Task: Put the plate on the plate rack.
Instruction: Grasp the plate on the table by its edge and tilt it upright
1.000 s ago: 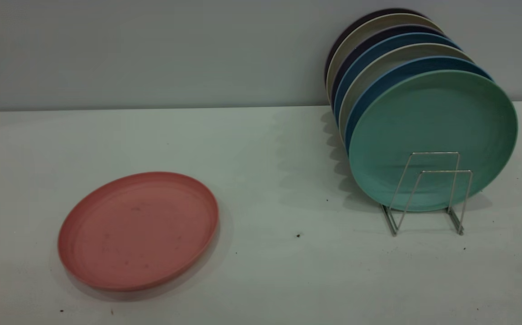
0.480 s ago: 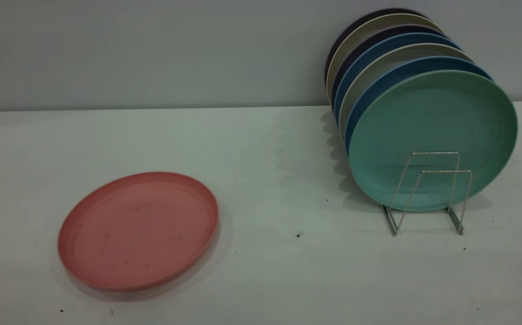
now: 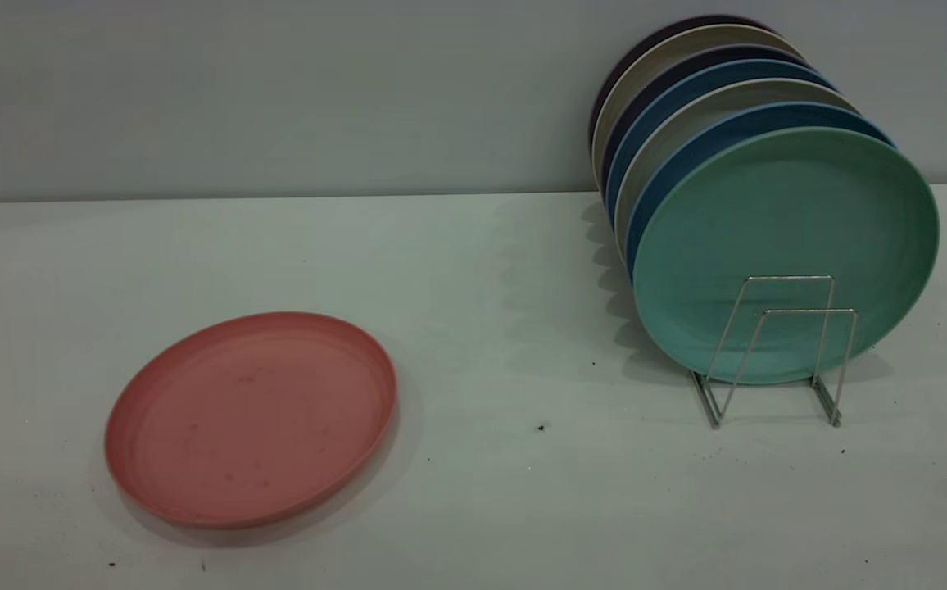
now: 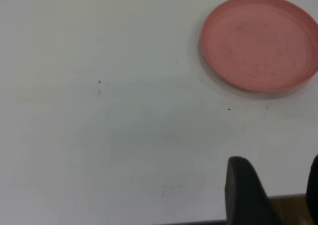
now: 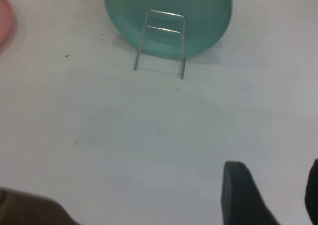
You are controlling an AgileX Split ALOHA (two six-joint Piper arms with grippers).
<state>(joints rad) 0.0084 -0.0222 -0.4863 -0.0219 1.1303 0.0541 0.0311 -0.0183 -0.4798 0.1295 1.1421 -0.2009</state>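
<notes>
The salmon-pink plate (image 3: 251,418) lies flat on the white table at the front left. It also shows in the left wrist view (image 4: 259,42), and its edge shows in the right wrist view (image 5: 4,21). The wire plate rack (image 3: 777,344) stands at the right, with its two front loops empty; it also shows in the right wrist view (image 5: 161,41). Neither gripper shows in the exterior view. My left gripper (image 4: 276,187) is open and empty above the table's edge, well away from the plate. My right gripper (image 5: 273,192) is open and empty over bare table, apart from the rack.
A mint-green plate (image 3: 785,238) stands upright in the rack, with several blue, beige and dark plates (image 3: 686,90) behind it toward the wall. Small dark specks (image 3: 541,427) dot the table between the pink plate and the rack.
</notes>
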